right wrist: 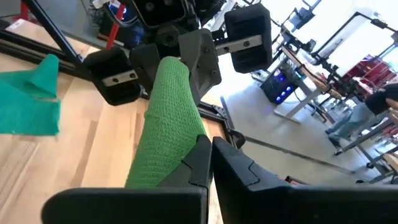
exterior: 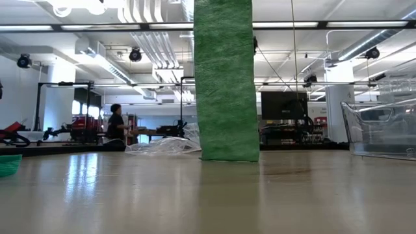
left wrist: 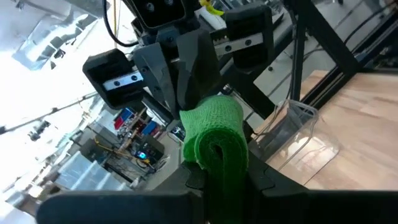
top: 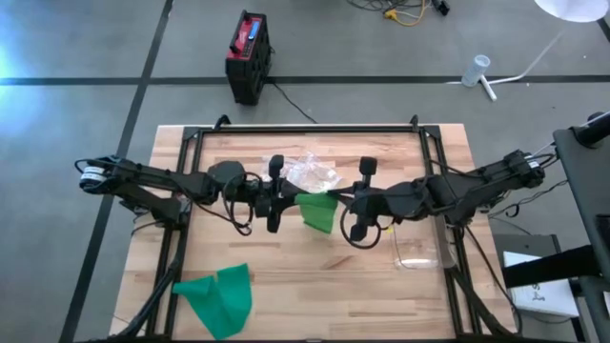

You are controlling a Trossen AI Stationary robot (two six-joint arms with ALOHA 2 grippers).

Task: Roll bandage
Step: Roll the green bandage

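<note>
The green woven bandage strip hangs between the two grippers above the middle of the wooden counter, its lower end reaching the surface. The left gripper is clamped on its bunched edge; the right gripper is pinched onto the opposite edge. In the low view, the strip's top is cut off.
</note>
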